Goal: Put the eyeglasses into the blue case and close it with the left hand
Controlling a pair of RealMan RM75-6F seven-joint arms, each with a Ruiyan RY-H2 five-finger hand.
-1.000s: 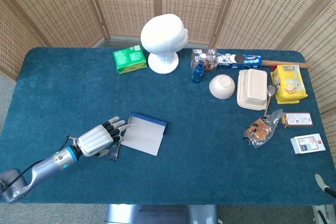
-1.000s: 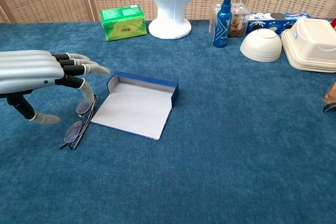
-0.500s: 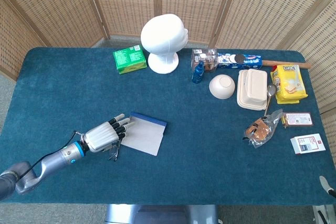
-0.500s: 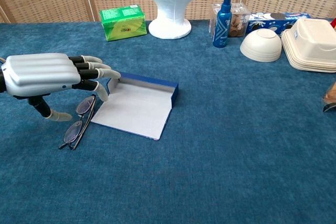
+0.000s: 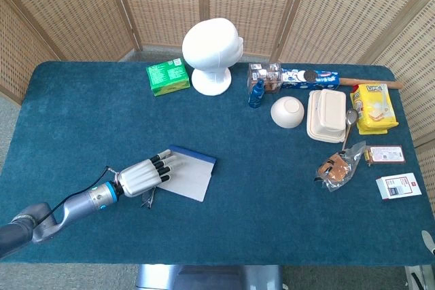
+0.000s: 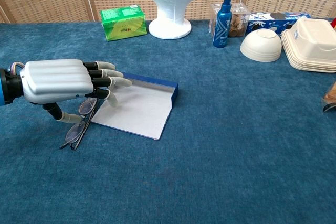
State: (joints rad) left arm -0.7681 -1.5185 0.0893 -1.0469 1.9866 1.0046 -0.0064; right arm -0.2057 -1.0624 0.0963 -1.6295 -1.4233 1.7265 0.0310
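The left hand hovers palm-down with its fingers spread and slightly curled, gripping nothing; its fingertips reach over the near-left edge of the open blue case. The folded eyeglasses lie on the blue table cloth just beside that edge, at about 6 o'clock from the palm and partly hidden beneath it. Their long axis runs roughly from 7 to 1 o'clock in the chest view, along the case's left edge. The thumb hangs close by the frames. The right hand only just shows at the right edge of the head view, so the left is the nearer.
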